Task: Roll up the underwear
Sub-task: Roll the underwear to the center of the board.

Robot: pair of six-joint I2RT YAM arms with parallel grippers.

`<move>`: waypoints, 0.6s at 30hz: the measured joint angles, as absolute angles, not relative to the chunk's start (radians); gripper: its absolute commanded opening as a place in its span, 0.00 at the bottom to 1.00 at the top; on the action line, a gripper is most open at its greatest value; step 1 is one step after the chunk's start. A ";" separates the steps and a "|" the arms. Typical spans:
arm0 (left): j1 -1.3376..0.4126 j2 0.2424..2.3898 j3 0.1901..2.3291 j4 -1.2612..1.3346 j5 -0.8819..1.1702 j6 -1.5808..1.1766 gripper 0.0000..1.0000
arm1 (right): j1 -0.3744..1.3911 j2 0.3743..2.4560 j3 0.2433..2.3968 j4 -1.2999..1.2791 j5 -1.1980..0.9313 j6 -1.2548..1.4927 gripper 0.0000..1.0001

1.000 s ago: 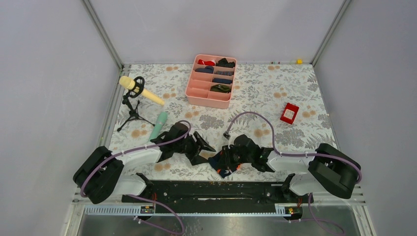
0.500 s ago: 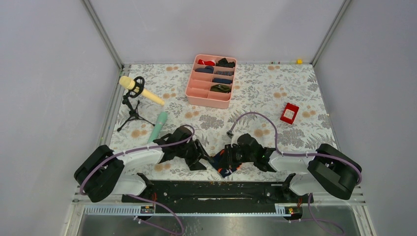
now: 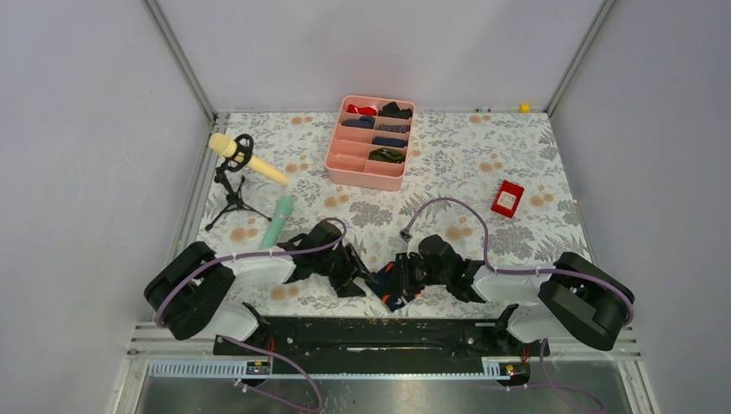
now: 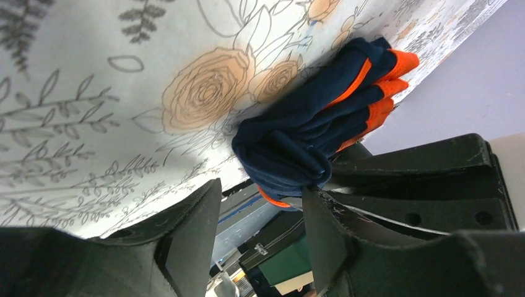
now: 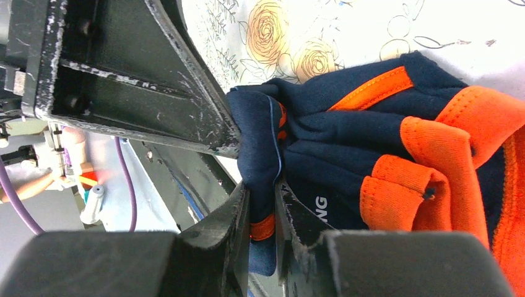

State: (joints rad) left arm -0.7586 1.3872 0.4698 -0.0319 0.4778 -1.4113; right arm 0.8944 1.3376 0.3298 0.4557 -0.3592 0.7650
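Observation:
The underwear (image 3: 392, 291) is a bunched navy bundle with orange bands, lying near the table's front edge between my two grippers. In the right wrist view my right gripper (image 5: 263, 187) is shut on a navy fold of the underwear (image 5: 347, 136), with an orange strip pinched between the fingers. My left gripper (image 3: 360, 278) sits just left of the bundle. Seen from the left wrist, the left gripper (image 4: 260, 189) has its jaws apart, and the lower end of the underwear (image 4: 297, 142) touches the tip of its right finger (image 4: 325, 235). Nothing sits squarely between those fingers.
A pink tray (image 3: 366, 176) with small rolled garments stands at the back centre. A yellow microphone on a tripod (image 3: 245, 160) and a teal cylinder (image 3: 278, 218) are at the left. A red box (image 3: 508, 198) lies at the right. The black rail (image 3: 371, 332) runs just below the bundle.
My left gripper has come down, up against the bundle, and its jaws have narrowed. The right gripper keeps its hold and has hardly moved.

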 measured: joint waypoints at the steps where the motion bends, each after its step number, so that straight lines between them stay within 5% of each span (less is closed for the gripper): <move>1: -0.759 1.399 0.473 -0.020 0.477 -1.412 0.51 | 0.894 1.337 0.329 0.456 -0.359 0.765 0.00; 12: -0.759 1.447 0.476 0.049 0.474 -1.430 0.51 | 0.887 1.342 0.325 0.463 -0.362 0.765 0.00; 18: -0.760 1.493 0.511 0.047 0.476 -1.422 0.28 | 0.886 1.354 0.325 0.469 -0.367 0.763 0.00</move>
State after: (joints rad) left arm -0.7605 1.4925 0.5110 0.0471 0.4759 -1.4220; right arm 0.8864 1.3540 0.3252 0.4694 -0.3672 0.7631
